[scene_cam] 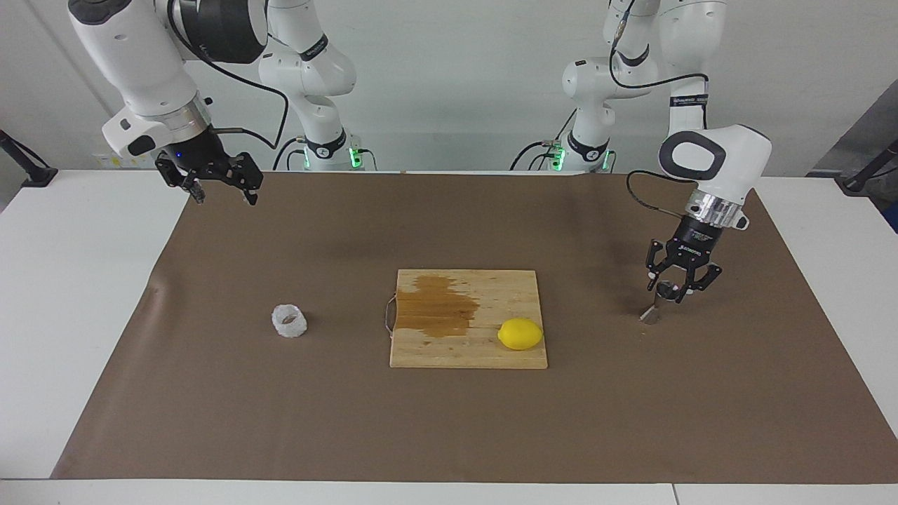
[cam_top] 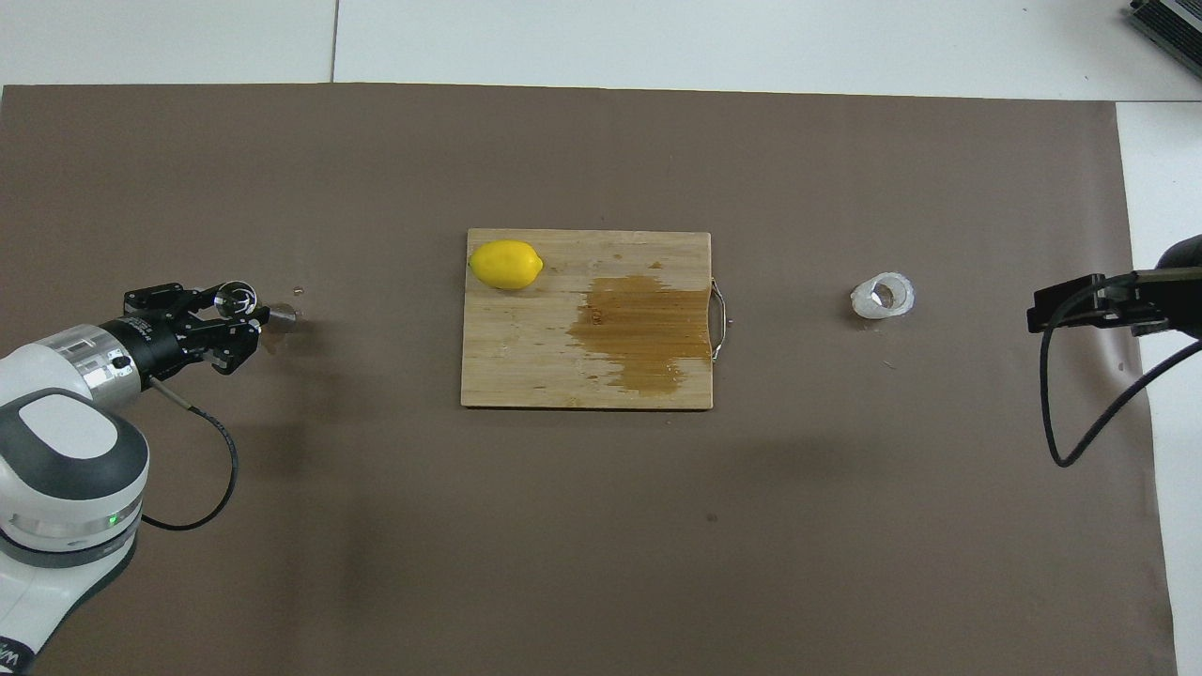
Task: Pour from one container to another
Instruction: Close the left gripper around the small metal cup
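Observation:
The steel jigger stands on the brown mat at the left arm's end of the table; it also shows in the overhead view. My left gripper has its fingers closed around the jigger's upper cone, seen too in the overhead view. The whitish crinkled cup sits upright on the mat toward the right arm's end and shows in the overhead view. My right gripper waits open and empty, raised over the mat's edge near its base, well apart from the cup.
A wooden cutting board with a metal handle lies mid-table between cup and jigger. It bears a dark wet stain and a lemon. The brown mat covers most of the white table.

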Controlling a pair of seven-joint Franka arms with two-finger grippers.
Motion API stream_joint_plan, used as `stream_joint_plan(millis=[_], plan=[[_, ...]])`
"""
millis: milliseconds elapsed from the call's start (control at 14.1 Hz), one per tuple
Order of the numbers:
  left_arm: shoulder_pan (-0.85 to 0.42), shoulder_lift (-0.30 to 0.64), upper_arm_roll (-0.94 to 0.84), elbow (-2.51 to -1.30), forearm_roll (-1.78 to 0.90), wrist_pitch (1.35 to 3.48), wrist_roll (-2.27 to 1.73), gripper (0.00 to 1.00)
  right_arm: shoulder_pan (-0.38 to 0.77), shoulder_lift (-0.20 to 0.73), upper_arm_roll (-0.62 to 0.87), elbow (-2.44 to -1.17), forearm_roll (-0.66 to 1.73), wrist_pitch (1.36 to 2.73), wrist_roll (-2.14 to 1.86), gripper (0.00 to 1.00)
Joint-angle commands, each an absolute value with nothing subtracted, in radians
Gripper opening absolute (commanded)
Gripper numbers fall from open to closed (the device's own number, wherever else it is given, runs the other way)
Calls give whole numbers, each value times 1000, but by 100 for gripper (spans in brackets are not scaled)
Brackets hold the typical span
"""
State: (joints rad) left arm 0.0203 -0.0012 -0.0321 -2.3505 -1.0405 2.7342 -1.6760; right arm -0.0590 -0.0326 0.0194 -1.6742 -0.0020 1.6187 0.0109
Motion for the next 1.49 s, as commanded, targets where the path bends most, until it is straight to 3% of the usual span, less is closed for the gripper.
stream_joint_plan(millis=[0, 711, 1209, 1280, 1422], plan=[[15, -12, -26, -2364, -1054, 2726, -1681, 60, -72, -48, 25, -1683, 18, 1609, -11, 100], [18, -12, -26, -2362, -1054, 2726, -1681, 43, -72, -48, 25, -1683, 20, 1608, -11, 100], [18, -12, -25, -2361, -1054, 2724, -1680, 24, -72, -48, 25, -1683, 20, 1608, -9, 100], [18, -12, -25, -2361, -1054, 2724, -1678, 20, -74, -49, 25, -1683, 20, 1608, -9, 100], [20, -12, -25, -2355, -1054, 2712, -1675, 0, -74, -48, 25, -1683, 20, 1608, -9, 100]])
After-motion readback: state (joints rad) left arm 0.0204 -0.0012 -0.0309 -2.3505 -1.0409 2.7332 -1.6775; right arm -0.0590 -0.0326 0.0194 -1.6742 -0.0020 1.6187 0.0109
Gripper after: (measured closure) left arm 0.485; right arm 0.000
